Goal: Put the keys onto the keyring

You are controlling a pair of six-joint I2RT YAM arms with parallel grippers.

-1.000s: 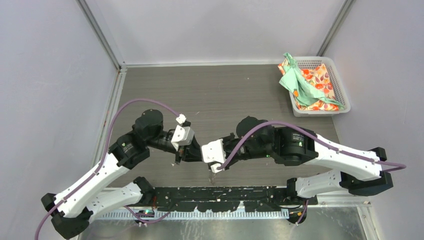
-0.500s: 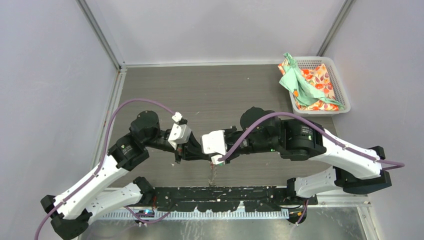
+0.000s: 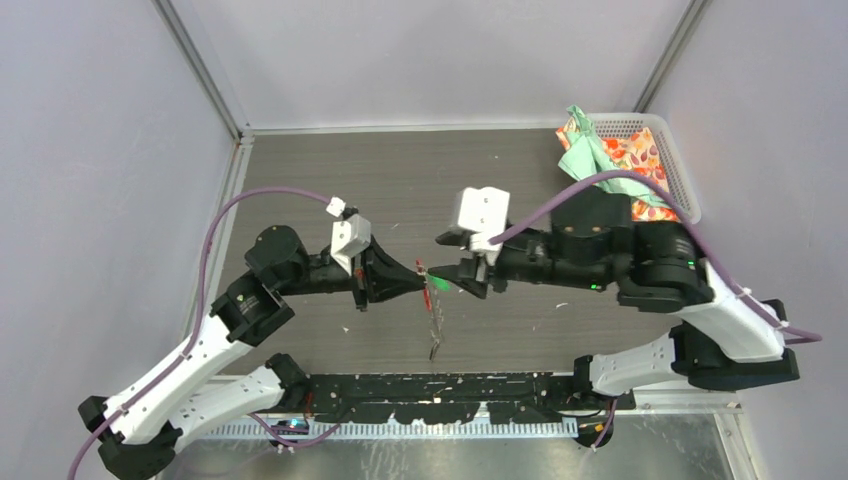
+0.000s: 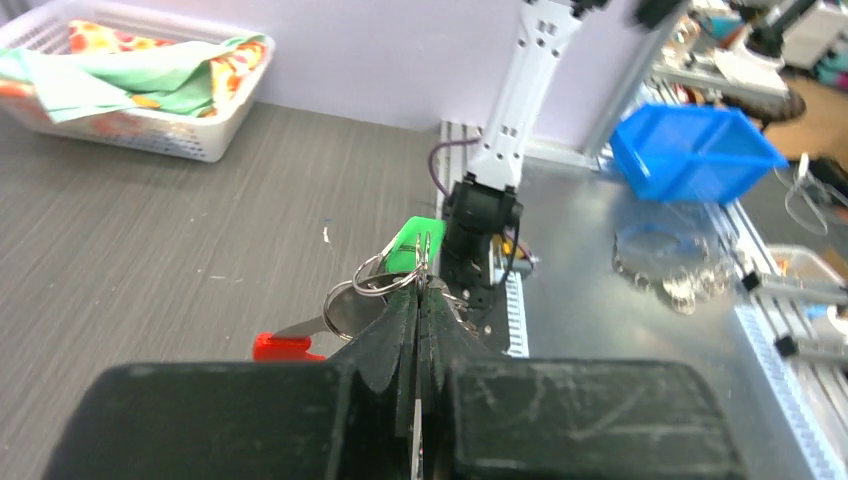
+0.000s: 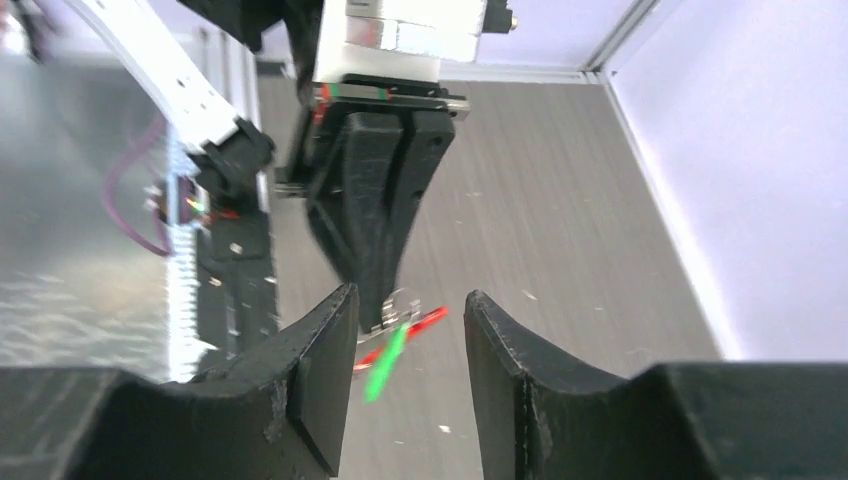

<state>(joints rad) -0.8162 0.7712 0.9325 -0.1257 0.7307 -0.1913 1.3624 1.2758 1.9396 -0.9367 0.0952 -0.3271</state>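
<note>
My left gripper (image 3: 413, 283) (image 4: 420, 296) is shut on the keyring (image 4: 372, 283), pinching its silver loops above the table. The red tab (image 4: 284, 347) (image 3: 427, 298) sticks out to one side. A key with a bright-green tag (image 4: 411, 243) (image 3: 441, 285) hangs on the loops just past the fingertips. A thin metal strand (image 3: 436, 335) dangles below toward the table. My right gripper (image 3: 452, 268) (image 5: 405, 305) faces the left one from the right, open, with nothing between its fingers; the green tag (image 5: 386, 364) and red tab (image 5: 417, 325) show blurred in the gap beyond. I see no black-tagged key.
A white basket (image 3: 682, 195) (image 4: 200, 140) holding green and flowered cloths stands at the back right. A black slotted rail (image 3: 450, 385) runs along the near edge between the arm bases. Off the table stands a blue bin (image 4: 695, 150).
The right gripper has opened and drawn back up and to the right, away from the left gripper. The left gripper stays shut on the keyring, now hanging in plain sight with the green tag on it.
</note>
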